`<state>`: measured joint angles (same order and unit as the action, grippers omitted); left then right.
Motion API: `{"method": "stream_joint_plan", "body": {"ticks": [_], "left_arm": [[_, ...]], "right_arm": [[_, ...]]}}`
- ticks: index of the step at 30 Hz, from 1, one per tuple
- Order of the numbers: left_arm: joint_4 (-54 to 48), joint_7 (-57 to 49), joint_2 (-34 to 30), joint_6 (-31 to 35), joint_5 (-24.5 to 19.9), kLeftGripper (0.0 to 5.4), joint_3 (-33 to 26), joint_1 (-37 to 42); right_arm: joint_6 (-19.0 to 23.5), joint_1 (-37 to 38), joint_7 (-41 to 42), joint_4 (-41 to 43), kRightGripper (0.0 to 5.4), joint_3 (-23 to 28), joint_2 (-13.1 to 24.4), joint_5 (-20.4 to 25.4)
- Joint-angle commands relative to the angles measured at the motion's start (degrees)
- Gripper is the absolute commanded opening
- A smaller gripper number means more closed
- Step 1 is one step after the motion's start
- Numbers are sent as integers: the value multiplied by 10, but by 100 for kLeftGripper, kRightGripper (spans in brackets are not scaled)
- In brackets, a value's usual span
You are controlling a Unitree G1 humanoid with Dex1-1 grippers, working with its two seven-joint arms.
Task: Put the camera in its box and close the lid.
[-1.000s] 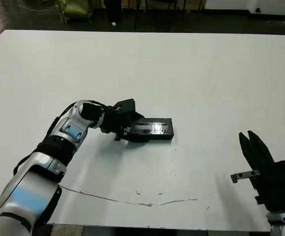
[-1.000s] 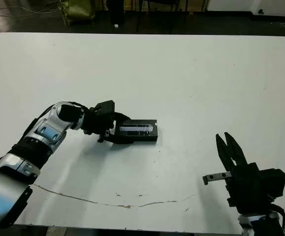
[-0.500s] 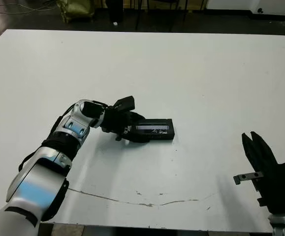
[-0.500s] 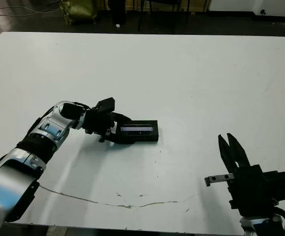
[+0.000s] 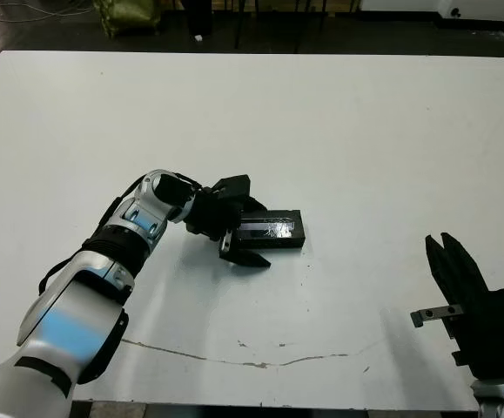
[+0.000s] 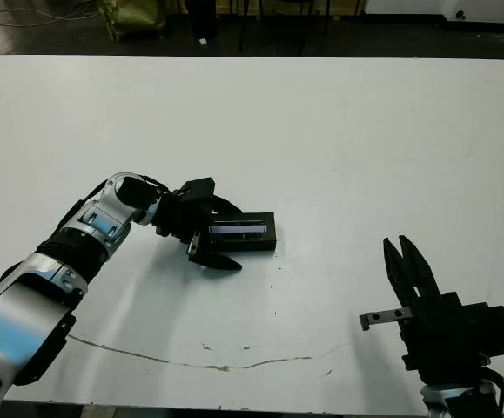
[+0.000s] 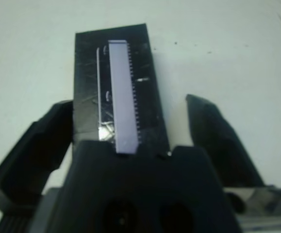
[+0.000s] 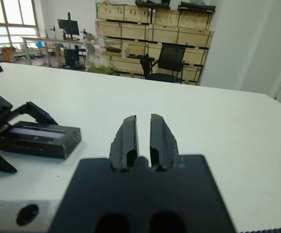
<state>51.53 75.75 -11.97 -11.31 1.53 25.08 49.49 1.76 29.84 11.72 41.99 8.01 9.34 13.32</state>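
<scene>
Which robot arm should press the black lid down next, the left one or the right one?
Probably the left. Its pincer is open with one finger on each side of the lid. The right pincer hangs shut near the table's front edge, well away from it.

Lid [image 5: 273, 231] mid-table [image 5: 339, 122], left end effector [image 5: 245, 235] astride its left end, right end effector [image 5: 450, 270] well right.

The lid [image 5: 272, 230] hides the box and camera.

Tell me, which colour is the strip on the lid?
Silvery grey, on the black lid; the left wrist view shows it best.
</scene>
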Motion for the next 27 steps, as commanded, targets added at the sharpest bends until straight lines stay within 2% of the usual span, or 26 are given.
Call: {"method": "stream_joint_plan", "body": {"ticks": [1,4,8,11,22,27], "left_arm": [[20,9,-26,-4,54,538,36,-55],[0,1,-45,-14,62,538,40,-64],[-14,-7,-76,-11,51,538,27,-83],[-21,-17,-104,-26,44,538,11,-103],[-52,-100,-196,-33,47,538,-15,-169],[-38,-112,-224,-33,45,538,-27,-180]], "right_arm": [[12,28,-7,16,0,-9,-3,-11],[-10,20,8,-30,0,1,8,-21],[-43,7,29,-91,0,14,19,-27],[-27,11,29,-77,0,15,19,-29],[-34,9,34,-80,0,6,9,-24],[-77,9,42,-97,0,2,3,-20]]}}
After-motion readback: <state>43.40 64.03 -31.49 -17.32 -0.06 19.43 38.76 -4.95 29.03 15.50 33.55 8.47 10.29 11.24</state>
